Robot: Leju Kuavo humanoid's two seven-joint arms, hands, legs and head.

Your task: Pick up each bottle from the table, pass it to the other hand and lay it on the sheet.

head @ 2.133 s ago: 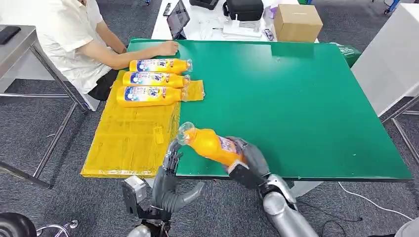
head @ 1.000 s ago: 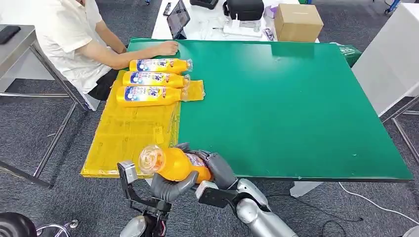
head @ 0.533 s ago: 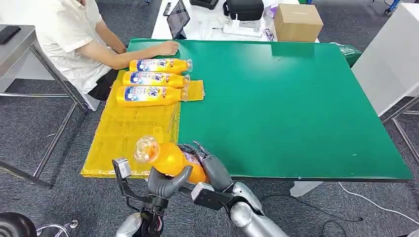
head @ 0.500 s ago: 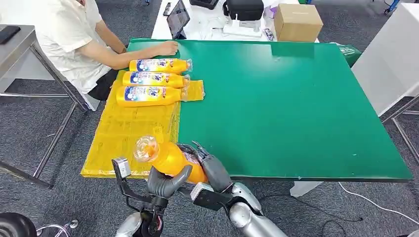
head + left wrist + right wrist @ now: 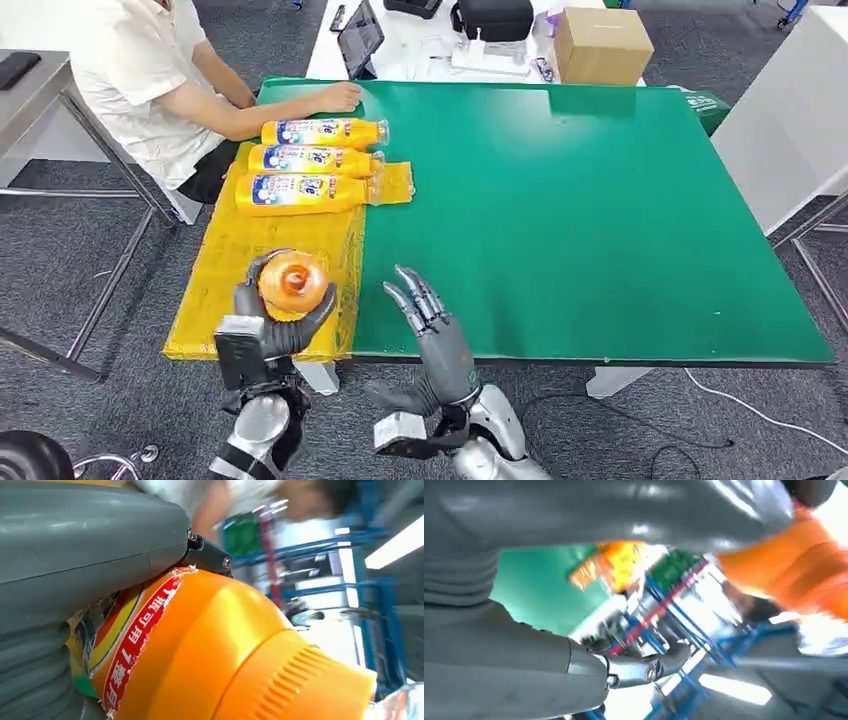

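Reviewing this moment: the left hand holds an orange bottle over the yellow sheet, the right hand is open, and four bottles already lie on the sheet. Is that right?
Not quite: three bottles lie on the yellow sheet, not four, as the head view shows. The rest stands: the left hand holds the orange bottle over the sheet, and the right hand is open.

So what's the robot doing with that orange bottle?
The robot's left hand holds an orange plastic bottle above the near end of the yellow sheet, its end facing the camera. Its right hand holds nothing, fingers spread over the green table. Three more orange bottles already lie side by side at the sheet's far end, beside a seated person in a white shirt. Laying this one down probably comes next.
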